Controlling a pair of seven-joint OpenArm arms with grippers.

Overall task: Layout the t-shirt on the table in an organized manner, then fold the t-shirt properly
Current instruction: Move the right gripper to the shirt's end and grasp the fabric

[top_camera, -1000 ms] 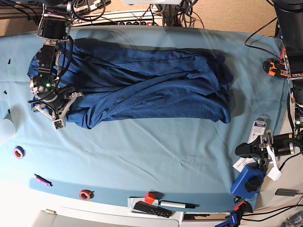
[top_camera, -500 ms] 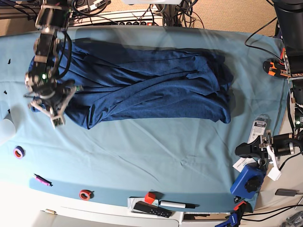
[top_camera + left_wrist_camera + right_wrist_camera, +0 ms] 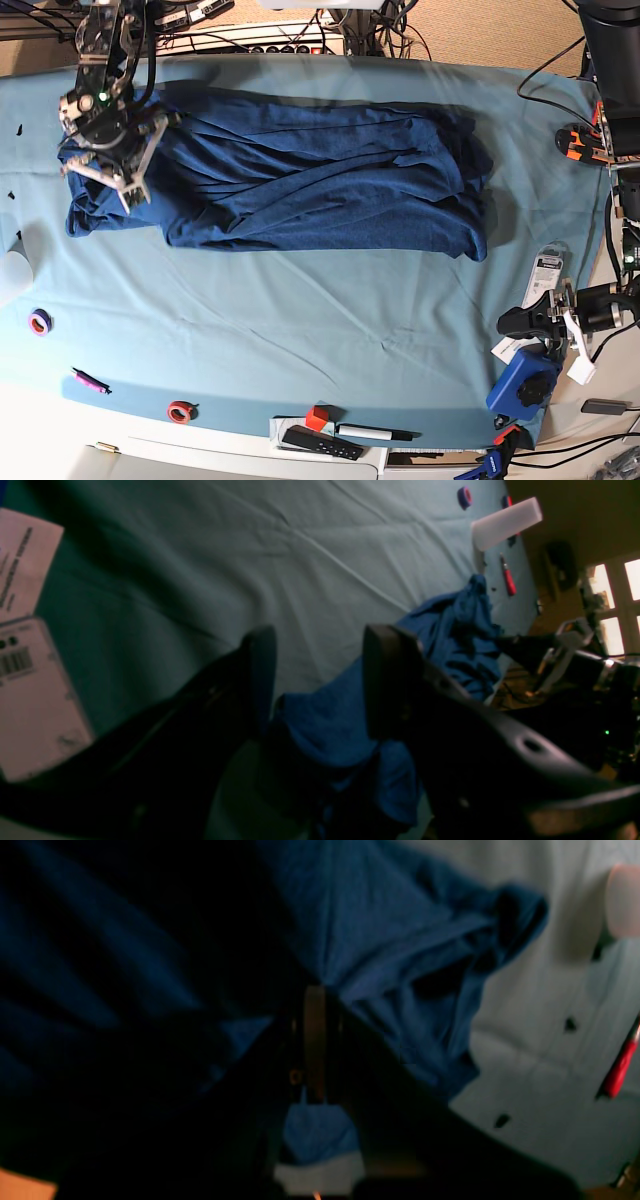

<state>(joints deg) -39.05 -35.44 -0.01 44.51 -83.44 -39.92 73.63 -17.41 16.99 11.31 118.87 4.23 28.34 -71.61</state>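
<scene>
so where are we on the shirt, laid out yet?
Not yet. Done: nothing finished; the t-shirt lies in a twisted, wrinkled bundle across the table. In hand: the right hand is shut on fabric at one end of the shirt. The left hand sits open off at the table edge. Left: flattening, then every fold.

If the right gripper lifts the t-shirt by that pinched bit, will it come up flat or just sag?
Likely sag: the t-shirt lies in soft folds and wrinkles, so it looks floppy. With the right gripper shut on one edge, the rest would probably drape and drag along the table.
</scene>
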